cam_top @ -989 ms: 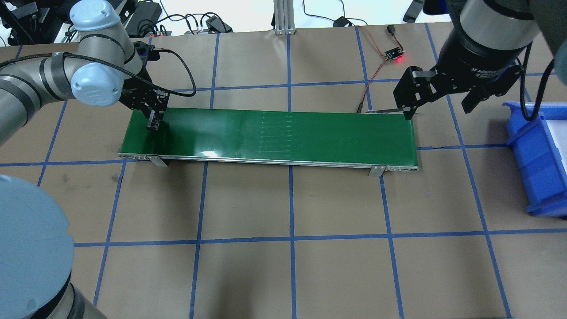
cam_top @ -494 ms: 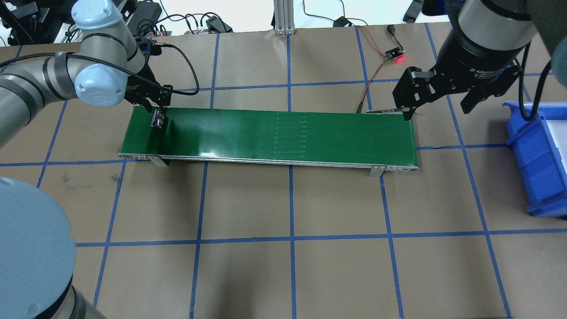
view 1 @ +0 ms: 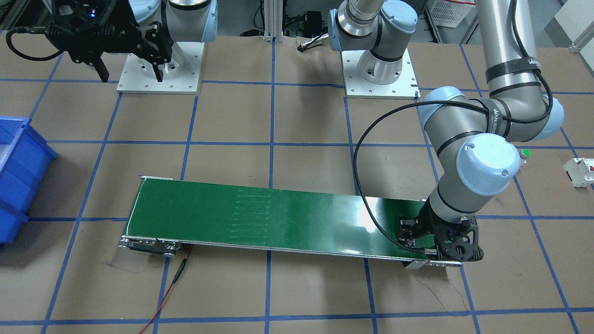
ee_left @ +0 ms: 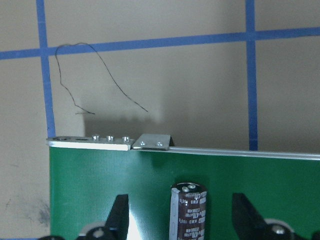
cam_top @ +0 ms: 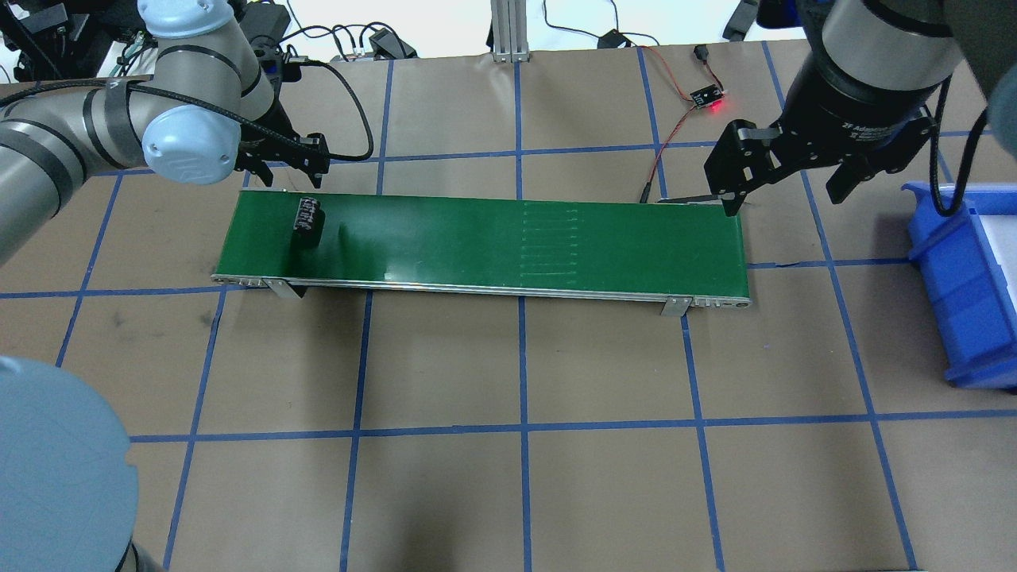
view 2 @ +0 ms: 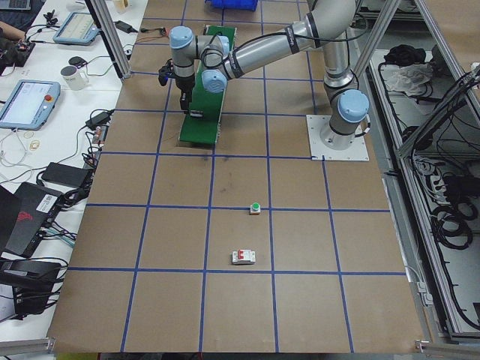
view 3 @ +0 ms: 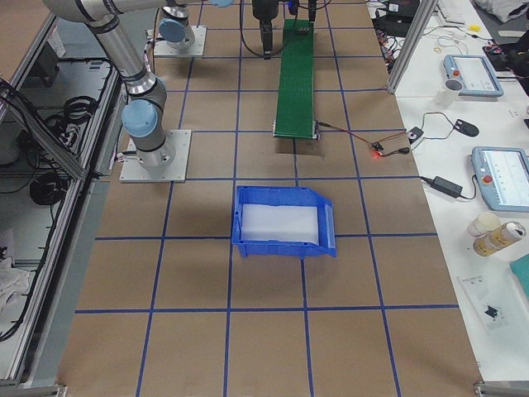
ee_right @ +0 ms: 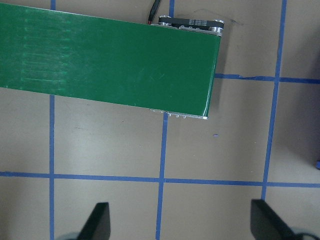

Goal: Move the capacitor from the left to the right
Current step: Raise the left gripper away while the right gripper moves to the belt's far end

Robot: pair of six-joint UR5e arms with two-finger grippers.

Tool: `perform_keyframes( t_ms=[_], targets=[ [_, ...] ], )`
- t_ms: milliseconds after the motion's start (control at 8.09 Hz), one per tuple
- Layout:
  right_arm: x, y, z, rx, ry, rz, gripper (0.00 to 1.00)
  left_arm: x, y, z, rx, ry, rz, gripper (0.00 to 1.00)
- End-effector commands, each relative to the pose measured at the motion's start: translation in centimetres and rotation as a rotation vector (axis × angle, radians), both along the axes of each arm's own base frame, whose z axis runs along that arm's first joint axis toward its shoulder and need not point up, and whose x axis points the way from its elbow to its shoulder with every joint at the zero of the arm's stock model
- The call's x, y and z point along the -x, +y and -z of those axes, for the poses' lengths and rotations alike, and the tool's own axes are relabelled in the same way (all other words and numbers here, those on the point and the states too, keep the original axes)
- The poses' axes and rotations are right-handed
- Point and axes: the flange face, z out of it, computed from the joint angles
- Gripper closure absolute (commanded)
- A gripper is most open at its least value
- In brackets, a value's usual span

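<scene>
The capacitor (cam_top: 307,221), a small dark cylinder with silvery markings, rests on the left end of the green conveyor belt (cam_top: 493,238). My left gripper (cam_top: 290,165) is open and empty, just behind the belt's far edge and apart from the capacitor. In the left wrist view the capacitor (ee_left: 188,210) lies between the spread fingers (ee_left: 119,216), touching neither. In the front-facing view the left gripper (view 1: 441,243) hides it. My right gripper (cam_top: 786,191) is open and empty high up in front of the belt's right end, and its fingers (ee_right: 98,221) stand wide apart over bare table.
A blue bin (cam_top: 969,286) stands right of the belt. A sensor board with a red light (cam_top: 707,99) and its wires lie behind the belt's right end. A white breaker (view 1: 580,171) and a green-capped part (view 1: 525,153) lie to the robot's left.
My left gripper has opened, let go of the capacitor and drawn back behind the belt. The capacitor and the belt's surface marks have shifted right. The right arm has not moved.
</scene>
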Motion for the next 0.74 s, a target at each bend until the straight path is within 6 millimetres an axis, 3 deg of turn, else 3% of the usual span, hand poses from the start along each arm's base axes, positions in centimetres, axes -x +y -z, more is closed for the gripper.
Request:
perform_keyframes(
  t_ms=[0, 124, 247, 494, 618],
  targets=[
    [0.0, -0.3, 0.1, 0.006, 0.0, -0.001, 0.0, 2.2, 1.9, -1.9, -0.058, 0.011, -0.075, 0.0],
    [-0.1, -0.2, 0.0, 0.011, 0.0, -0.001, 0.0, 2.4, 2.6, -3.0, -0.068, 0.011, -0.074, 0.0],
    [-0.1, -0.2, -0.1, 0.014, 0.0, -0.002, 0.0, 4.2, 4.8, -6.2, -0.086, 0.008, -0.068, 0.0],
    [-0.3, -1.3, 0.7, 0.013, -0.019, -0.001, 0.0, 6.8, 9.6, -15.1, -0.097, 0.009, -0.097, 0.0],
    [-0.4, -2.9, 2.0, 0.004, -0.019, 0.005, 0.0, 6.1, 11.1, -17.8, -0.121, 0.01, -0.105, 0.0]
  ],
)
